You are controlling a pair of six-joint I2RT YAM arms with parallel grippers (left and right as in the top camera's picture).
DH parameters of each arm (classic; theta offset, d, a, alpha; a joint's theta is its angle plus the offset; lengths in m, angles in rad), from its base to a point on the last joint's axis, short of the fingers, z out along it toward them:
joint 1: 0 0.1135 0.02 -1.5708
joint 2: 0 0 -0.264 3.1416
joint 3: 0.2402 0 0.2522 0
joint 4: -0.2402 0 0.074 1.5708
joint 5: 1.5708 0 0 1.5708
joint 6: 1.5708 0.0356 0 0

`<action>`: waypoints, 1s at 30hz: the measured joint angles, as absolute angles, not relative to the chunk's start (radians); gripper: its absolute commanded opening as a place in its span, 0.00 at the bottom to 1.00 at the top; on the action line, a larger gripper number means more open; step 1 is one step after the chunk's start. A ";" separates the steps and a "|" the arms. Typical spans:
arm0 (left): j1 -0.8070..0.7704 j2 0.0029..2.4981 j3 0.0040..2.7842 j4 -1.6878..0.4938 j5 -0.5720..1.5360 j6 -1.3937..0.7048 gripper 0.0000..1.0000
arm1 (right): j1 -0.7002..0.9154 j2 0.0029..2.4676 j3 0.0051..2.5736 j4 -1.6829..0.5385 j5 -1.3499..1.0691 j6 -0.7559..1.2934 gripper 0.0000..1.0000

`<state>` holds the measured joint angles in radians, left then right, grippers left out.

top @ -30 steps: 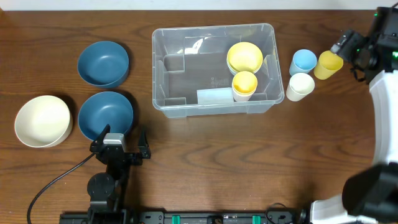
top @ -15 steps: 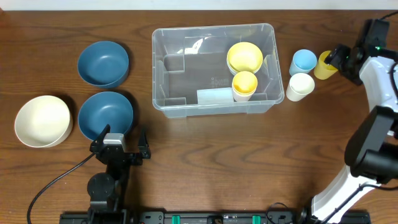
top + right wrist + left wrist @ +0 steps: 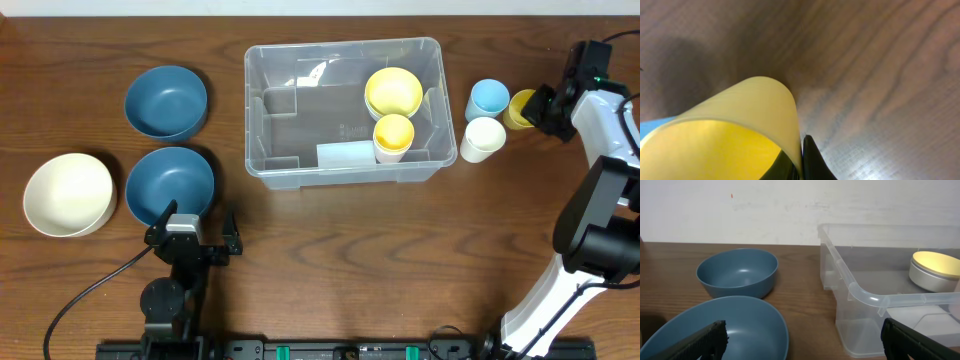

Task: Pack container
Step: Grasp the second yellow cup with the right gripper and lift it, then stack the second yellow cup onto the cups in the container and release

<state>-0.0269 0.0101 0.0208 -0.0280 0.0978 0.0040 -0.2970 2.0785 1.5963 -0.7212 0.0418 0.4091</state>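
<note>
Since the jaws of the right gripper [image 3: 537, 106] seem pinched on only the thin rim of the yellow cup [image 3: 518, 107], right of the container [image 3: 340, 47] on the desk [image 3: 400, 260], it could slip or tip when lifted, while the left gripper [image 3: 193, 230] has its jaws wide apart.

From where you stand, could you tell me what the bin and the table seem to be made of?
Bin: clear, glossy plastic; you can see straight through its walls. Table: brown wood or wood-look laminate, satin; grain lines run across it.
</note>
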 measured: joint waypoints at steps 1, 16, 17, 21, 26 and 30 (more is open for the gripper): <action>-0.027 0.010 0.021 -0.028 0.098 0.004 0.98 | -0.301 2.078 1.604 -0.749 0.041 0.409 0.01; -0.027 0.010 0.021 -0.028 0.098 0.004 0.98 | -0.242 1.715 1.825 -1.009 -0.114 0.365 0.01; -0.027 0.010 0.021 -0.028 0.098 0.004 0.98 | -0.206 1.680 1.849 -1.023 -0.116 0.361 0.01; -0.027 0.010 0.021 -0.028 0.098 0.004 0.98 | -0.017 1.601 1.920 -1.058 -0.114 0.354 0.01; -0.027 0.010 0.021 -0.028 0.098 0.004 0.98 | 0.213 1.616 1.933 -1.093 -0.054 0.355 0.01; -0.027 0.010 0.021 -0.028 0.098 0.004 0.98 | 0.335 1.664 1.933 -1.132 0.013 0.362 0.01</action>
